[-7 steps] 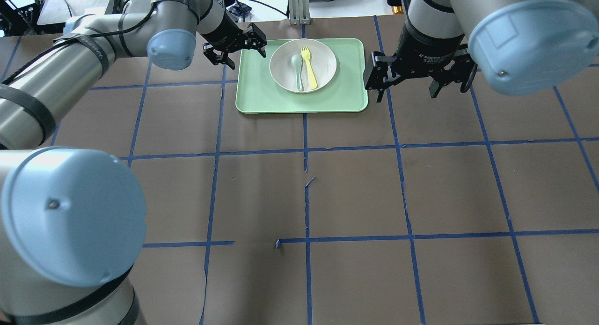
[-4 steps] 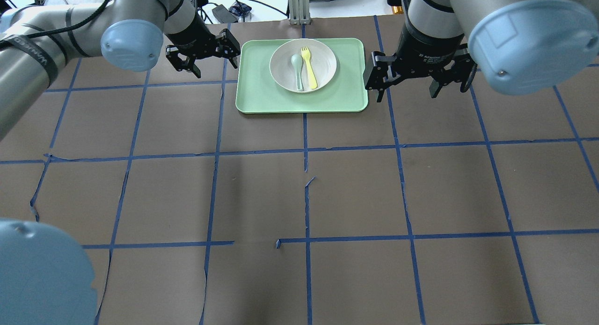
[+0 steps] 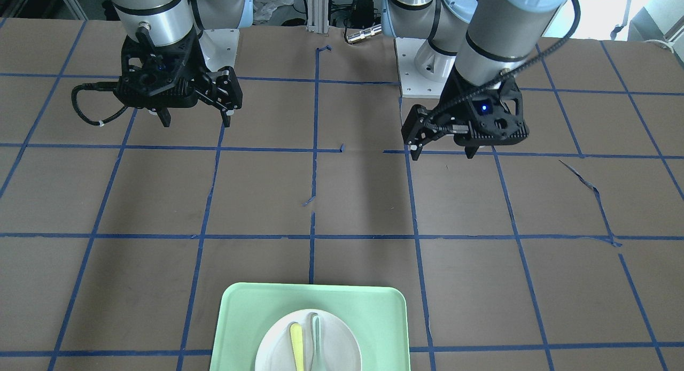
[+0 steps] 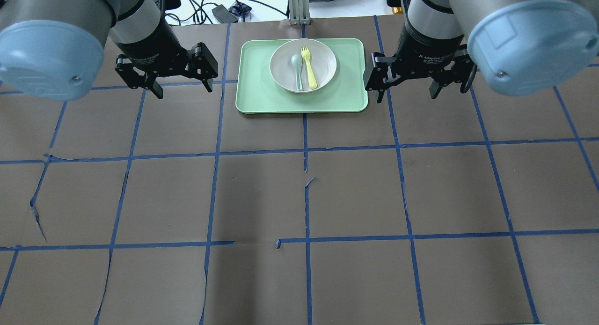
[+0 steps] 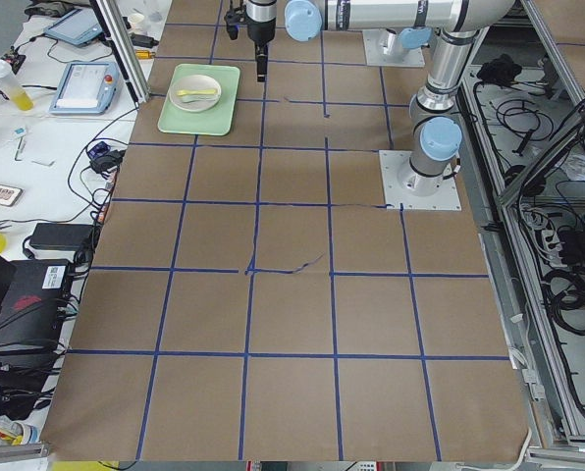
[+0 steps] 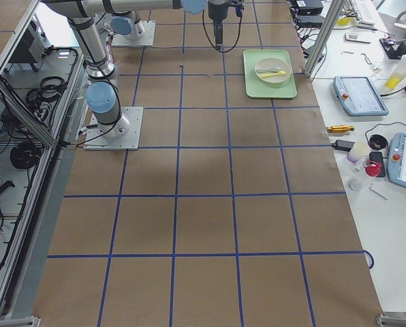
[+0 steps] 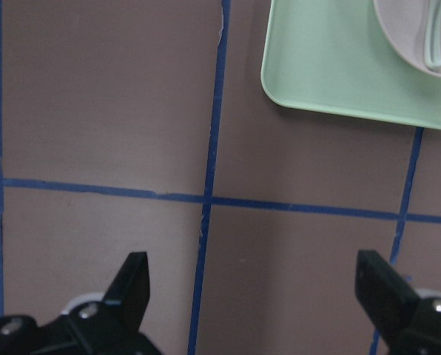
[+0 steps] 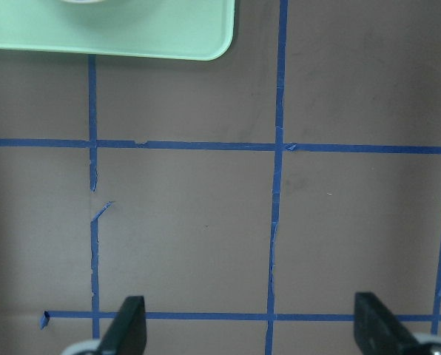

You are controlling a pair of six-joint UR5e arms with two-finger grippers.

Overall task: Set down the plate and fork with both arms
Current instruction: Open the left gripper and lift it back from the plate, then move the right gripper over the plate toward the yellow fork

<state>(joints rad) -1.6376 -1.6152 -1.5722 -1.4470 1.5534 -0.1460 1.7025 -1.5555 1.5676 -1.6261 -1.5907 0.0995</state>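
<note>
Firstly, from the front-facing camera, the round off-white plate lies on the rectangular mint-green plastic tray, at the operators' edge of the brown paper-covered table with its blue tape grid. The small yellow plastic fork and the pale grey-green spoon lie side by side in the plate. The black two-finger left gripper, on this view's right, hangs over the table with its jaws spread wide and nothing between them. The black right gripper hangs on the other side, also spread and empty. Both are well apart from the tray.

From the overhead camera, the tray sits between the two grippers. The right gripper is just beside the tray's right edge, and the left gripper is near its left side. Neither touches it. The fork's tines point away from the robot, and the fork lies to the right of the spoon.

From the two side cameras, the tray with the plate is at the far end of the table. The grippers are too small there to judge.

In the left wrist view, the two fingertips stand far apart at the bottom corners, and a corner of the tray with part of the plate shows at the upper right. In the right wrist view, the fingertips are equally far apart, and the tray's edge shows at the top left.
</note>
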